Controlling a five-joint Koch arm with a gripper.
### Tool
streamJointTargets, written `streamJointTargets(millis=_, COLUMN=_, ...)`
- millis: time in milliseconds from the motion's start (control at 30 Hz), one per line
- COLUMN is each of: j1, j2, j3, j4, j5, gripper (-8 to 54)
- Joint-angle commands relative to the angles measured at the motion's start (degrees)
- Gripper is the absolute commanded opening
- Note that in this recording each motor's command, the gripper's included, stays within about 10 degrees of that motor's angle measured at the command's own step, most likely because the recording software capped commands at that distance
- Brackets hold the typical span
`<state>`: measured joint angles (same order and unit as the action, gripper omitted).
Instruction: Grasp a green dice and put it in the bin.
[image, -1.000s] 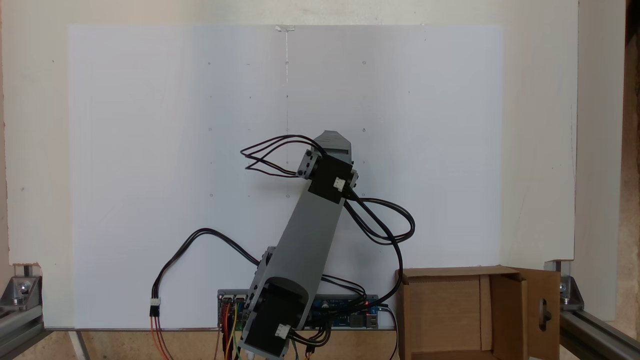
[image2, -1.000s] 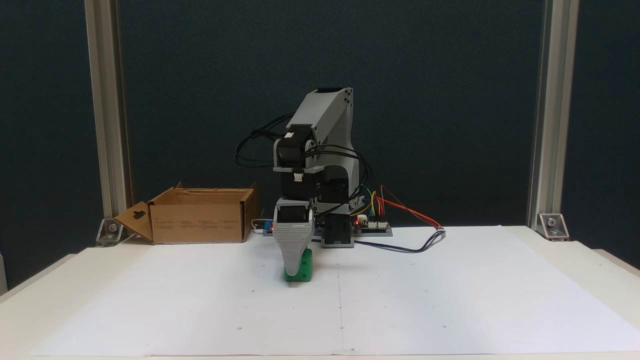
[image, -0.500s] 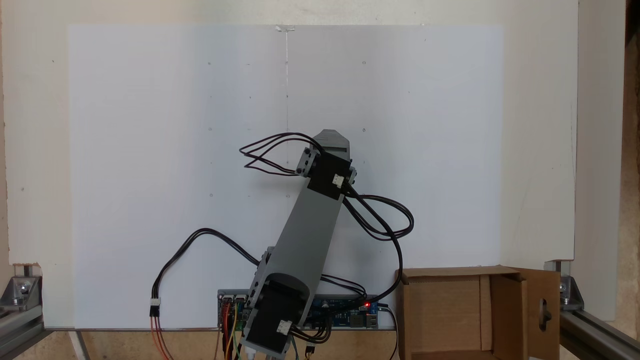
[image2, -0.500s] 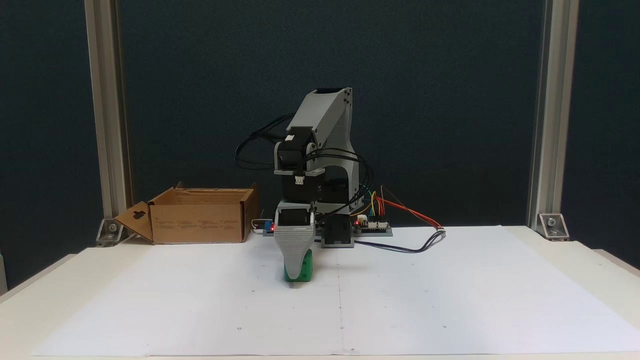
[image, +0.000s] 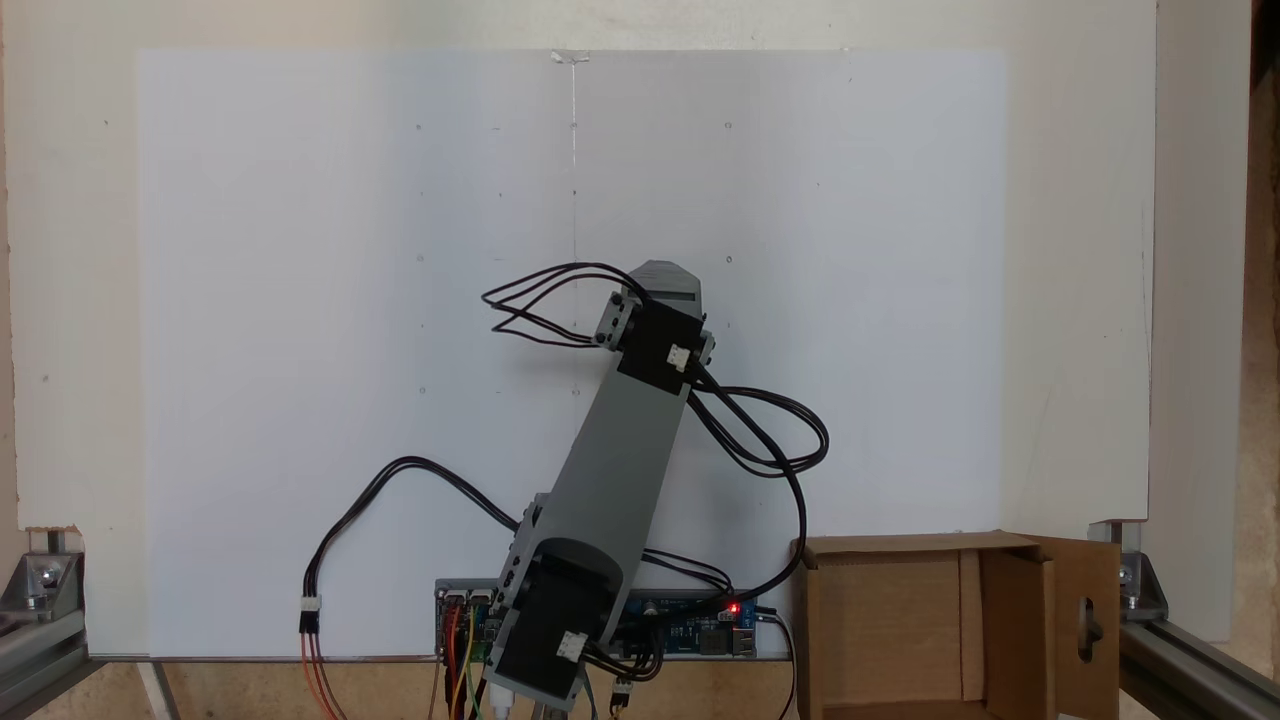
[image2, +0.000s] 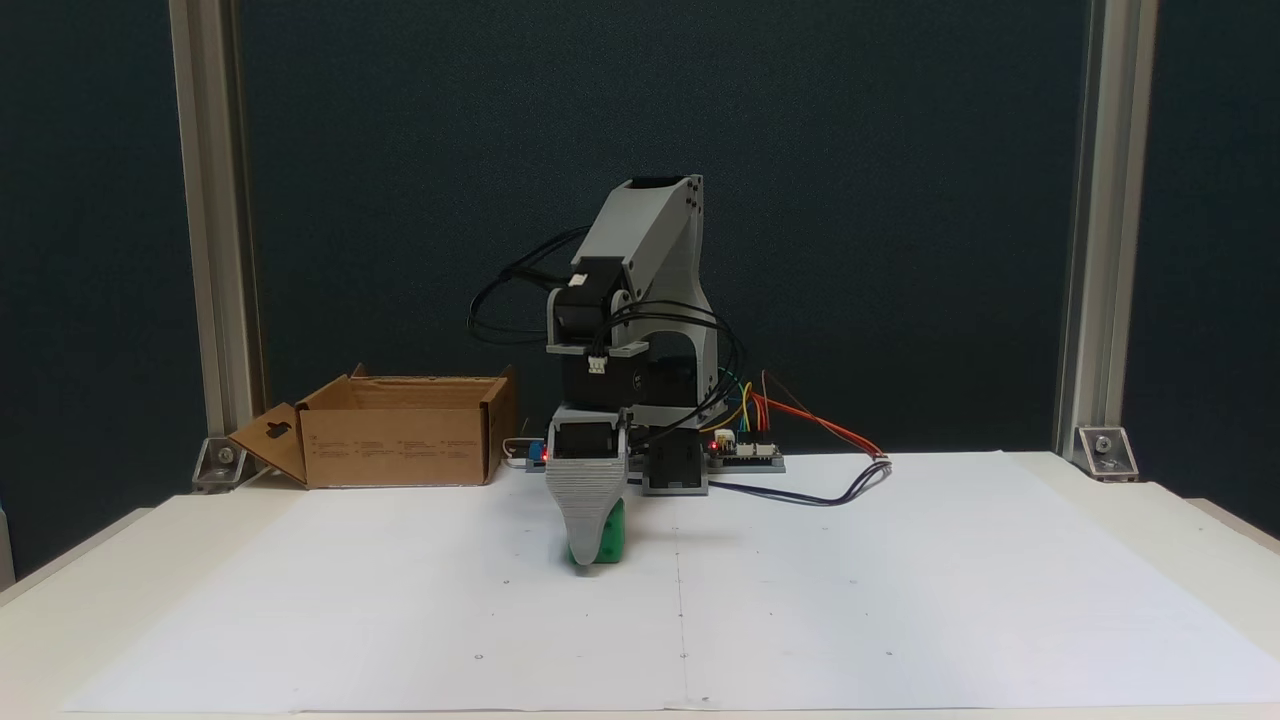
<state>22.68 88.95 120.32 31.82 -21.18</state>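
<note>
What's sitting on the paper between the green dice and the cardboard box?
Nothing visible. In a fixed view, the green dice sits at the pincer, and the paper sheet between it and the cardboard box to its left is bare. The arm's base stands to the right of that path.

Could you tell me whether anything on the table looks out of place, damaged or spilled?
Nothing stands out. The green dice sits low at the gripper tip on the white paper, and the cardboard box stands upright at the back edge, flaps open, with no visible damage or spill.
</note>
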Motion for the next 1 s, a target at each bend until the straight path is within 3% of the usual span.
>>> streamJointTargets(millis=0, j1=0.1, j2=0.2, j3=-1.0, j4=-0.4, j5=2.8, gripper=39.0)
streamJointTargets(millis=200, j1=0.4, j2=0.1, j3=-1.0, j4=-0.5, j5=2.8, gripper=38.8)
streamJointTargets(millis=300, j1=0.6, j2=0.1, j3=-0.7, j4=-0.5, j5=2.8, gripper=32.7)
streamJointTargets(millis=433, j1=0.8, j2=0.1, j3=-0.4, j4=-0.5, j5=2.8, gripper=31.6)
streamJointTargets(millis=667, j1=1.1, j2=0.1, j3=0.1, j4=-0.8, j5=3.3, gripper=11.6)
streamJointTargets(millis=967, j1=0.8, j2=4.4, j3=-1.8, j4=2.6, j5=5.5, gripper=11.6)
